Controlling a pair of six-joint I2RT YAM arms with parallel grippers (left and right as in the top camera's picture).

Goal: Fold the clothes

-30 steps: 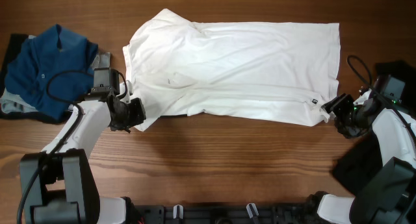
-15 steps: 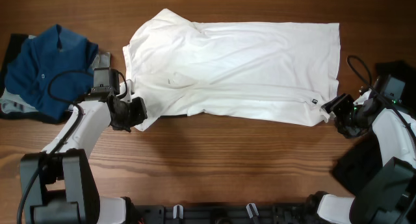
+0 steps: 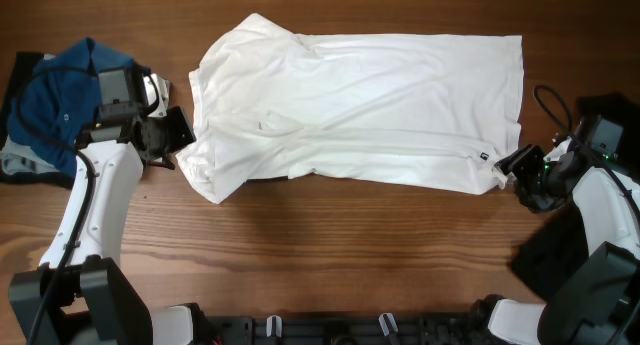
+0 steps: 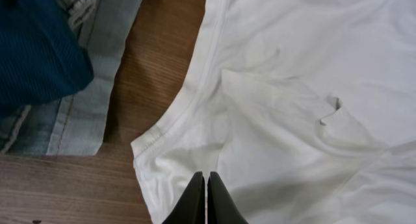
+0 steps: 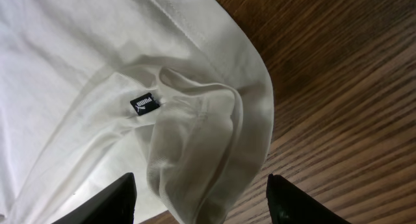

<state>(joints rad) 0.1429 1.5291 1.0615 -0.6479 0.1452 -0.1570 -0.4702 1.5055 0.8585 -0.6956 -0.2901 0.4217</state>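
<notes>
The clothes are chiefly a large white shirt [image 3: 360, 100] spread flat across the table, collar end to the left and hem to the right. Its small dark label [image 5: 144, 104] sits near the hem corner. My left gripper [image 3: 183, 135] is shut beside the shirt's left edge; in the left wrist view the gripper [image 4: 207, 180] hangs above the sleeve [image 4: 182, 152] with no cloth between the tips. My right gripper [image 5: 208, 201] is open, one finger on each side of the bunched hem corner [image 5: 214, 152]. A black garment [image 3: 545, 257] lies at the right under that arm.
A blue garment [image 3: 65, 105] lies heaped on jeans [image 4: 97, 81] at the table's left end, close behind my left arm. Bare wood [image 3: 340, 245] runs along the front of the table. A dark cable [image 3: 552, 100] loops near my right wrist.
My left gripper closed over the sleeve corner, then swung up and to the left, away from it. The sleeve stayed on the table. The right arm has not moved.
</notes>
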